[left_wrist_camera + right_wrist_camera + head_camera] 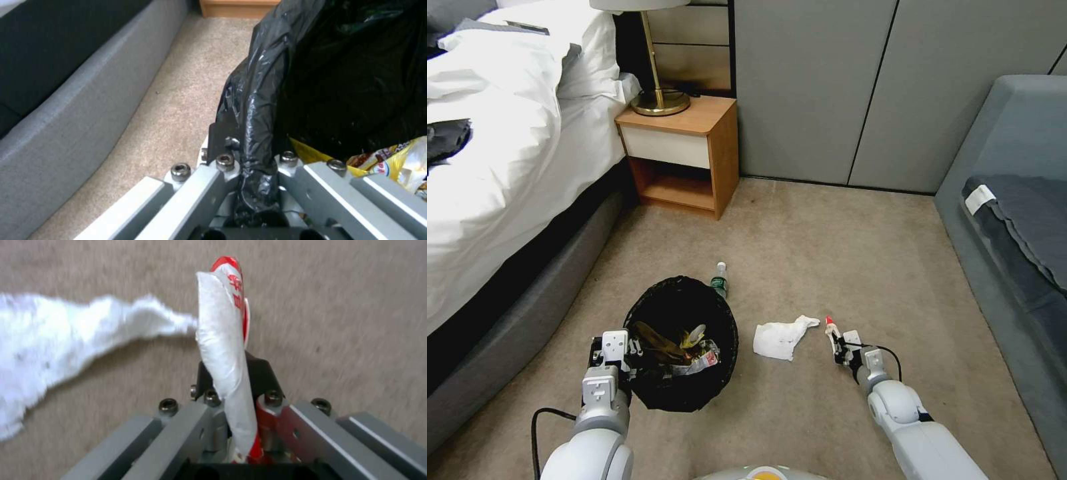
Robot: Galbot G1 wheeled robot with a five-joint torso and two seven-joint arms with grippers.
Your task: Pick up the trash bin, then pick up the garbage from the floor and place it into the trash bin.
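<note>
The bed point(500, 153) runs along the robot's left and a grey sofa point(1014, 173) along its right, with a wooden nightstand point(684, 150) against the far wall; the work lies on the beige carpet point(840, 267) between them.

The trash bin point(680, 353), lined with a black bag, sits low in front of the robot on its left side. The left hand point(256, 160) is clamped on the bin's near rim, its jaws pinching the folded bag, and yellow snack wrappers point(391, 160) already lie inside.

On the carpet just right of the bin lies a crumpled white tissue point(780, 337), and a small plastic bottle point(720, 279) lies at the bin's far edge.

The right hand point(231, 396) sits low beside the tissue, closed on a slim red-and-white wrapper point(225, 336) that stands up between its fingers, clear of the carpet as far as the right wrist view shows.

The step in hand looks to be carrying this wrapper over to the bin. To do it well, the right hand should likely lift first so the wrapper clears the tissue, cross above the bin's rim rather than into its side, and release only once over the open mouth. The left hand should hold the bin level and steady, since the grip is on thin bag plastic that may slip.
</note>
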